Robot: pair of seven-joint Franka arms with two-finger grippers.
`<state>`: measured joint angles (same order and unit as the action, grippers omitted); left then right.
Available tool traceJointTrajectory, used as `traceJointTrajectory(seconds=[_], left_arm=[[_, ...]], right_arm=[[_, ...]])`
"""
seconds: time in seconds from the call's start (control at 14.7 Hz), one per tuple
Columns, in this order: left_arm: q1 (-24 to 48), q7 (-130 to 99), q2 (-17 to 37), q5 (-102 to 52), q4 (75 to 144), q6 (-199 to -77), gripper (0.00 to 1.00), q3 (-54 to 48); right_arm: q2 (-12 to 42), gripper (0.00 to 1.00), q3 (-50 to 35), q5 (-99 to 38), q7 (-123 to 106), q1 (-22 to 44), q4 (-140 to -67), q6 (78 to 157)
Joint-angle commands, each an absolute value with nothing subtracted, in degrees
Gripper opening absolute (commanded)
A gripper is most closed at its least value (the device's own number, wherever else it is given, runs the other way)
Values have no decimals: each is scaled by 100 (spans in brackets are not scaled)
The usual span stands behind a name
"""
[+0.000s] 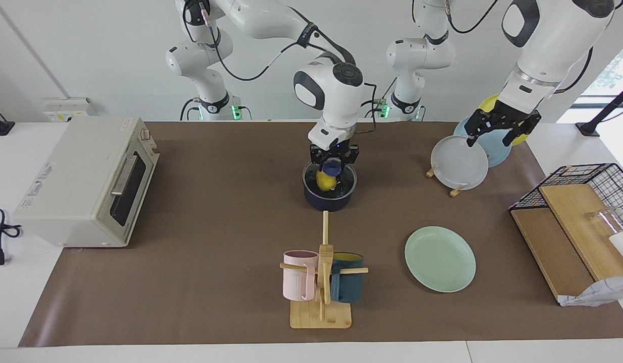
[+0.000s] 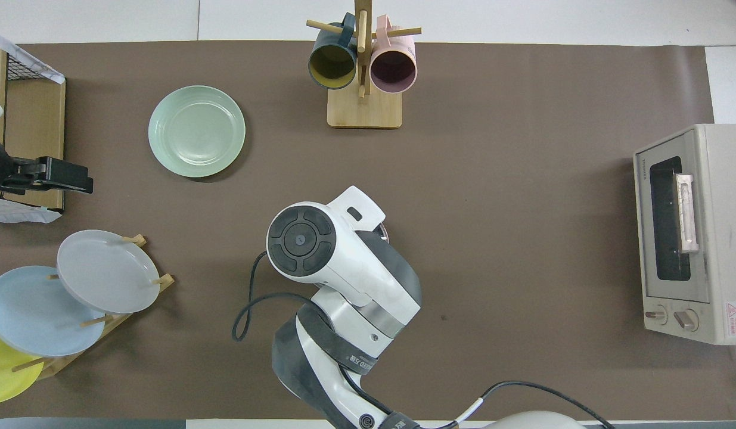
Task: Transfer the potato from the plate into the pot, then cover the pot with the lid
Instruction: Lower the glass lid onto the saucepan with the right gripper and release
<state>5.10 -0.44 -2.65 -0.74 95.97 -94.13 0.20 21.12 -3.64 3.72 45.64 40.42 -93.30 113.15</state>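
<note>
Bright even light, soft shadows under objects, daylight glare at window, sharp focus

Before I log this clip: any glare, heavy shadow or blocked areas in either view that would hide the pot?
Facing view: even, soft light; a bright window patch at the edge by the left arm's end; the pot, the lid and the potato read clearly under the right gripper. Overhead view: no glare, but the right arm's wrist covers almost all of the pot; only a sliver of the lid's rim shows.

toaster oven [image 1: 87,184], mug tree [image 1: 322,282], plate rack [image 1: 455,187]
</note>
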Motion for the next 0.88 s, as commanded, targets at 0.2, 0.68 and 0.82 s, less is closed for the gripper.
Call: traceJointTrajectory(seconds=[0.2,0.68,0.82], left_arm=[[624,-176,-396,-123,9668,-9079,100,35],[624,-167,-431,-123,9668,-9070,100,18],[642,-167,-431,-123,9668,-9079,100,18]], right_arm=[[1986,100,-378,352,4693,4034,-9501,11443],[1802,100,-369,360,4536,3903,-9422,11233],[1618,100,-369,360,4168,3640,-9387,11014]])
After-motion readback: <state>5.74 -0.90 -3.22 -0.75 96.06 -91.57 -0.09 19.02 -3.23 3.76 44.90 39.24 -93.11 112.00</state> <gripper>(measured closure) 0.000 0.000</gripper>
